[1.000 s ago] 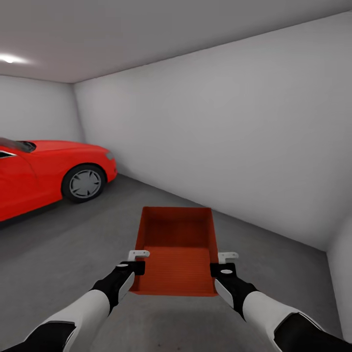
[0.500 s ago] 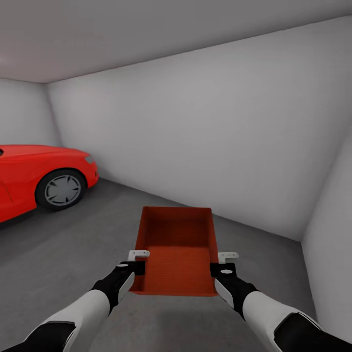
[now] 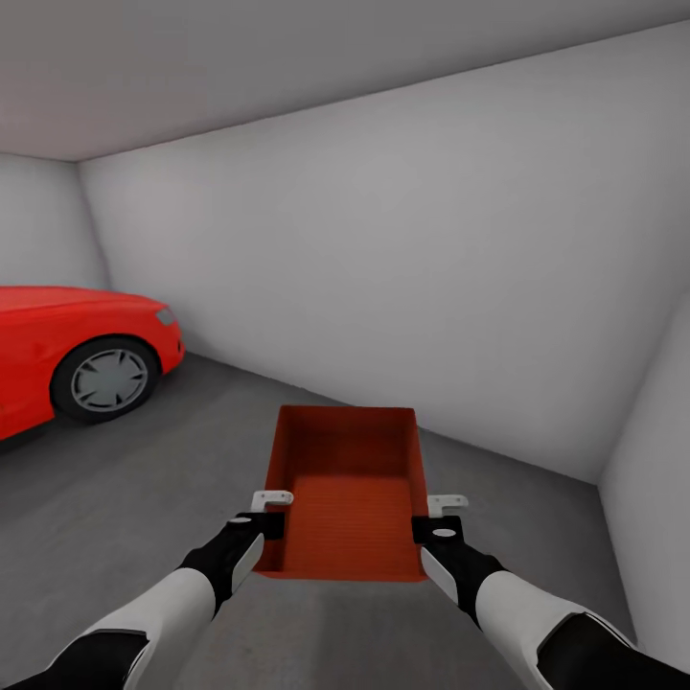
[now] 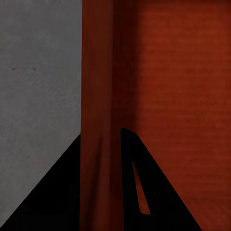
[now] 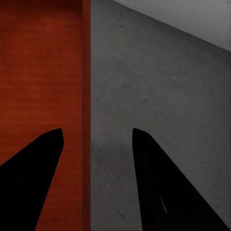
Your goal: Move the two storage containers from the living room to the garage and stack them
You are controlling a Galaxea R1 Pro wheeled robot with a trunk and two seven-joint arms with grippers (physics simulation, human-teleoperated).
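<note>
Grey-white walls [image 3: 412, 268] close off the garage, meeting in corners at ten o'clock and three o'clock, over a dark grey concrete floor [image 3: 125, 498]. At nine o'clock a red car [image 3: 67, 345] stands with its front wheel [image 3: 103, 379] turned toward the robot, well apart from everything else.

At six o'clock the left gripper [image 3: 271, 513] clamps the left side wall of the orange-red bin [image 3: 345, 489]; in the left wrist view the thin wall [image 4: 98, 120] runs between the two black fingers [image 4: 144, 192], which press on it from either side. The open-top bin is held out ahead of the robot at twelve o'clock from the hands, above the concrete and tipped so its inside faces the head camera.

The right gripper [image 3: 443, 515] sits at the bin's right side wall. In the right wrist view that wall's edge [image 5: 85, 115] lies between the fingers [image 5: 159, 192], which look spread wide of it, so whether they truly pinch it I cannot tell.
</note>
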